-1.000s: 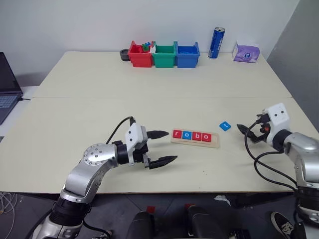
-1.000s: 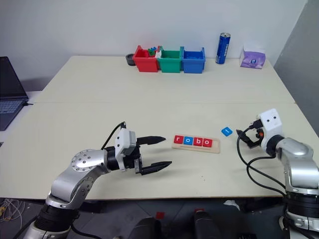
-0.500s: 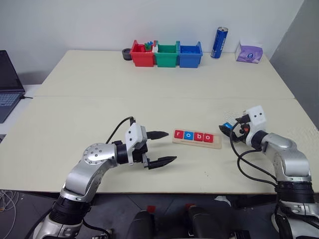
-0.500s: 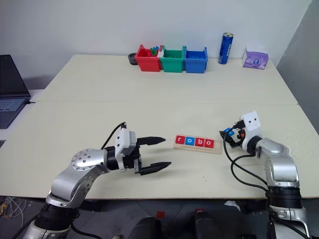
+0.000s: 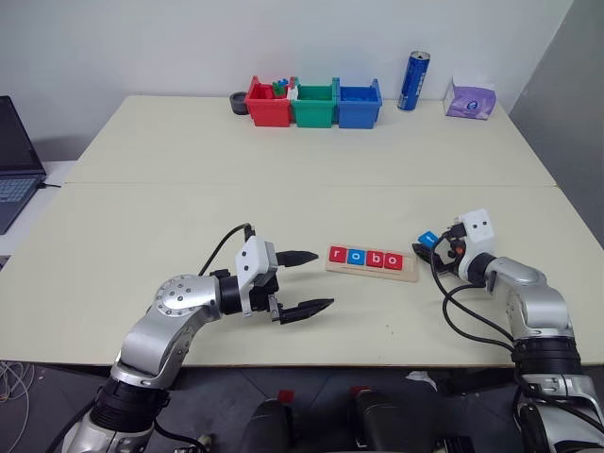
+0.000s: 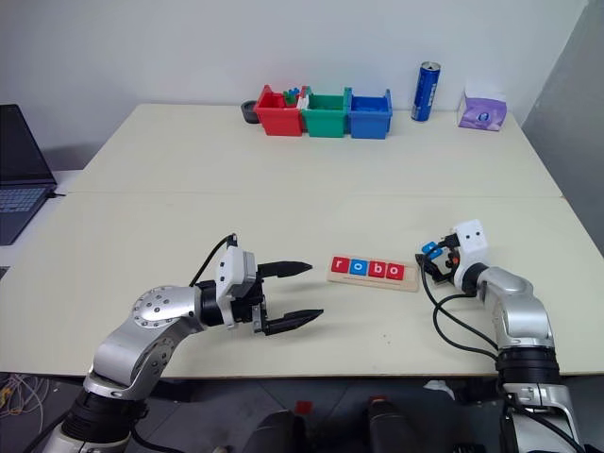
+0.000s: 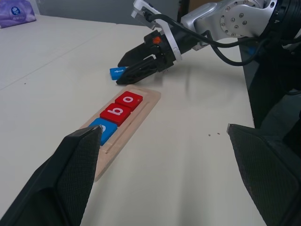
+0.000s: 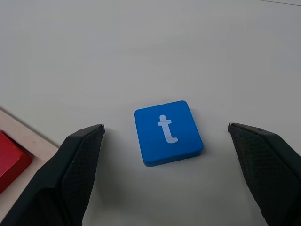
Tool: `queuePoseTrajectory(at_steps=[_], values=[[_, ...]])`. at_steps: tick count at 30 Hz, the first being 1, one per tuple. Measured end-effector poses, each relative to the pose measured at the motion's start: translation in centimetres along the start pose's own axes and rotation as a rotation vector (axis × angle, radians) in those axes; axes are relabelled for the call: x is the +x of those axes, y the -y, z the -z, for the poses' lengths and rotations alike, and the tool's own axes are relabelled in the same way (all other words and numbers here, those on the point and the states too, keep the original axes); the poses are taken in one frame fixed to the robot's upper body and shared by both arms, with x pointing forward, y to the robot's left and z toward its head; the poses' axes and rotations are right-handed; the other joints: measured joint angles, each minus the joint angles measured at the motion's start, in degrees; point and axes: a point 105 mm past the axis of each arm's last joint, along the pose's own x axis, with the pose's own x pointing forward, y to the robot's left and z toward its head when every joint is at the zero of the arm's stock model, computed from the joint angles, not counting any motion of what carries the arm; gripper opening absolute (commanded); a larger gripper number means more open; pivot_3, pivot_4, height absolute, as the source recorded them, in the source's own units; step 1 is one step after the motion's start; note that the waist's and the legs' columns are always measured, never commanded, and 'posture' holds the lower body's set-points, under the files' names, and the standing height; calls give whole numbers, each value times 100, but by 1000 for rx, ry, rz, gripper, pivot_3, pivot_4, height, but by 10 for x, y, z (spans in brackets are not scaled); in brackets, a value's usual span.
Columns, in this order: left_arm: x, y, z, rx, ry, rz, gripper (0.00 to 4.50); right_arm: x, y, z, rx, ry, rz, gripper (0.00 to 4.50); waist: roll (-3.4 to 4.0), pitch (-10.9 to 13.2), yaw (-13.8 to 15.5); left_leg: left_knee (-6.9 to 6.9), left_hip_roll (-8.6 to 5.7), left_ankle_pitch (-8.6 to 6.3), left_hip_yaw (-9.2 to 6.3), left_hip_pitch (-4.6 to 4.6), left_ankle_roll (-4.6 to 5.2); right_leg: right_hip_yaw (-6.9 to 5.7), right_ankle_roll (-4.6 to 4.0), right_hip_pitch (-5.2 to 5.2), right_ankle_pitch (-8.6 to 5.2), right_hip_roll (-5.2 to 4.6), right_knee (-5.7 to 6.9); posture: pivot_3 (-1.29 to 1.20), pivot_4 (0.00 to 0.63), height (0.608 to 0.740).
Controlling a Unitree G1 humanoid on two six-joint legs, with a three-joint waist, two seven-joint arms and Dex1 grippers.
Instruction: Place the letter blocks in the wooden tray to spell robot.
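Observation:
The wooden tray (image 5: 410, 268) lies at mid table with letter blocks in it: red r (image 5: 338, 253), blue o (image 5: 355, 256), red b (image 5: 375, 259), red o (image 5: 393, 261). Just right of the tray's end, a blue t block (image 8: 168, 133) lies flat on the table (image 5: 427, 240). My right gripper (image 5: 432, 249) is low over it and open, one finger on each side, neither touching. My left gripper (image 5: 326, 278) hovers open and empty just left of the tray, pointing at it. The left wrist view shows the tray (image 7: 141, 110) and the right gripper (image 7: 124, 71) at the t block.
At the back stand red (image 5: 267, 104), green (image 5: 313, 104) and blue (image 5: 359, 104) bins, a blue can (image 5: 412, 81) and a purple tissue pack (image 5: 469, 98). A laptop (image 5: 14, 160) sits at the far left. The table's front edge runs close below both arms.
My right gripper has moved left and down to the blue t block and now straddles it. The left arm and the tray's blocks have not moved.

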Motion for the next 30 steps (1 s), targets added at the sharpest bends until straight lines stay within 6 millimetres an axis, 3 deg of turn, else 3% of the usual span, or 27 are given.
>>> queuePoseTrajectory(at_steps=[7, 13, 18, 20, 22, 24, 30], values=[[0, 0, 0, 1, 0, 0, 4500, -3, 6, 3, 11, 1, 41, 1445, 0, 0, 1, -1, 1, 0, -1, 0, 0, -1, 0, 0, 0, 0, 0, 0, 150, 740], [0, -1, -1, 5, 1, 1, 4500, -14, 1, 8, 13, -9, 57, 1460, 0, 0, 3, -2, 2, 0, -5, -2, 0, 0, 3, 0, -2, 0, -1, 0, 150, 740], [-1, -2, -2, 10, -2, -1, 4500, -49, -3, 18, 41, -84, 252, 1460, 1, -1, 27, -4, 5, 0, -19, -14, -1, 3, 10, -5, -9, -2, -1, 0, 150, 740], [-2, -3, -1, 10, -7, -4, 4500, -69, -24, 27, 99, -126, 311, 1460, 3, -3, 27, -6, 8, 0, -32, -19, -2, -1, 8, -8, -12, -1, 0, 0, 150, 740], [-2, -3, -2, 10, -6, -4, 4500, -80, -53, 30, 147, -153, 305, 1460, 7, -5, 3, -7, 11, 0, -34, -19, -3, -1, 8, -11, -13, 0, 2, 0, 150, 740], [0, -2, -2, 10, 0, 0, 4500, -86, -69, 32, 171, -183, 312, 1460, 6, -5, -17, -7, 11, 0, -31, -10, -3, 1, 8, -11, -12, 1, 2, 0, 150, 740], [1, -4, -5, 19, 6, 2, 4500, -96, -76, 36, 189, -240, 378, 1460, -3, -11, 7, -5, 4, 1, -17, -8, -5, -6, 10, -7, -12, -1, -2, 0, 150, 740]])
